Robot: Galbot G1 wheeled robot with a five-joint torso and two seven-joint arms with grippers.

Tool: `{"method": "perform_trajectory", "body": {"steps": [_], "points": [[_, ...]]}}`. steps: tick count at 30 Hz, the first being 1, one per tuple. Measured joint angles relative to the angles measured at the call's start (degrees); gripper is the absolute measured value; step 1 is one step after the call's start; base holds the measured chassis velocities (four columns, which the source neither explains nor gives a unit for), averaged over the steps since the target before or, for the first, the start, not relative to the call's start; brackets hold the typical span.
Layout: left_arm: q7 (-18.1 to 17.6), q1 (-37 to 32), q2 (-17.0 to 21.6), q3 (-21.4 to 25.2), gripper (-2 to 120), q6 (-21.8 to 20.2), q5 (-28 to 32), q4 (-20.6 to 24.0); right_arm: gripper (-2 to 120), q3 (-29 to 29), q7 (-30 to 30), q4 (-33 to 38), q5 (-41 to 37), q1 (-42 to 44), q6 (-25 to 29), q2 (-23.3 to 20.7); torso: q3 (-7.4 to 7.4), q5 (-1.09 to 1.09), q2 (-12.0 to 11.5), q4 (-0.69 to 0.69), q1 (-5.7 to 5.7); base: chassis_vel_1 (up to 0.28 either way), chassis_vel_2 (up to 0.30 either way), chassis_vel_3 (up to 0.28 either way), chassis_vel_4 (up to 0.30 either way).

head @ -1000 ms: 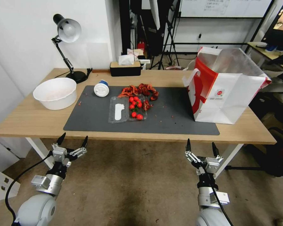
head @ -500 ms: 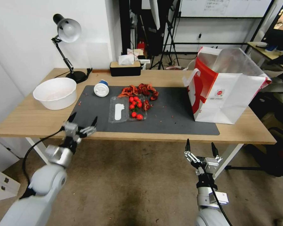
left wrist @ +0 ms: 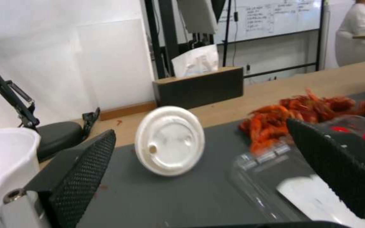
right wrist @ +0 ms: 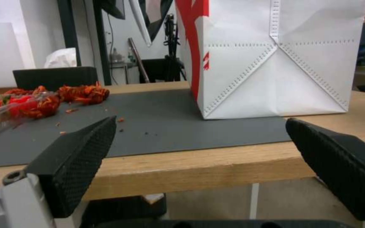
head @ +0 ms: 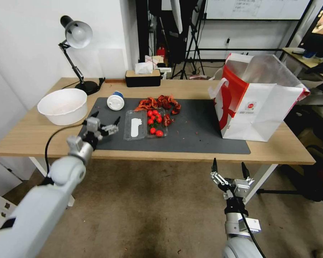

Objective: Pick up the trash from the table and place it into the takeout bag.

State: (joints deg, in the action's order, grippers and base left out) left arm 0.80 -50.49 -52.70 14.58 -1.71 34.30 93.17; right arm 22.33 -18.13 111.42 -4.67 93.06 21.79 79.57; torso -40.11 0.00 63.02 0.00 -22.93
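The approach step was judged in hand: the left gripper (head: 104, 123), jaws wide and empty, was held over the surface (head: 32, 138) with the white-lidded blue cup (head: 115, 101) at its 12 o'clock, a closing reach being called for; the right gripper (head: 229, 168) was parked below the edge, jaws spread, takeout bag (head: 258, 107) at 12 o'clock.

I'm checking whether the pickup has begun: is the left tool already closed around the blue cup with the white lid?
No: the left tool hangs open over the mat, short of the cup, which lies untouched on its side.
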Motion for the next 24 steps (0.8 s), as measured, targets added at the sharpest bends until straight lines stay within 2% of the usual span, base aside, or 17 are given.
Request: {"method": "perform_trajectory", "body": {"steps": [3, 10, 15, 19, 24], "points": [[-0.7, 5.4, 0.4, -3.0, 100, -2.2, 2.1, -3.1, 100, 0.0, 0.0, 0.0, 0.0, -0.2, -0.3, 0.0, 0.0, 0.0, 0.0, 0.0, 0.0, 0.0, 0.0, 0.0, 0.0], [-1.7, 13.1, -0.7, -8.2, 100, -4.8, 4.7, -8.6, 100, 0.0, 0.0, -0.1, 0.1, -0.4, -0.6, -0.1, 0.0, 0.01, 0.0, 0.0, 0.0, 0.0, 0.0, 0.0, 0.0], [-1.8, 16.9, -1.9, -10.6, 100, -6.3, 4.8, -11.8, 100, 0.2, 0.0, -0.1, 0.1, -0.3, -0.7, -0.1, 0.0, 0.0, 0.0, -0.01, 0.0, 0.0, 0.0, 0.0, 0.0], [-2.7, 21.4, -3.3, -12.7, 100, -10.4, 4.4, -15.4, 100, 0.4, -0.1, -0.1, 0.1, -0.3, -0.7, -0.1, 0.0, 0.0, 0.0, 0.0, 0.0, 0.0, 0.0, 0.0, 0.0], [-3.3, 23.6, -4.0, -14.2, 100, -12.0, 3.3, -17.9, 100, 0.4, -0.1, 0.0, 0.1, -0.2, -0.7, -0.1, 0.0, 0.0, 0.0, 0.0, 0.0, 0.0, 0.0, 0.0, 0.0]]}}
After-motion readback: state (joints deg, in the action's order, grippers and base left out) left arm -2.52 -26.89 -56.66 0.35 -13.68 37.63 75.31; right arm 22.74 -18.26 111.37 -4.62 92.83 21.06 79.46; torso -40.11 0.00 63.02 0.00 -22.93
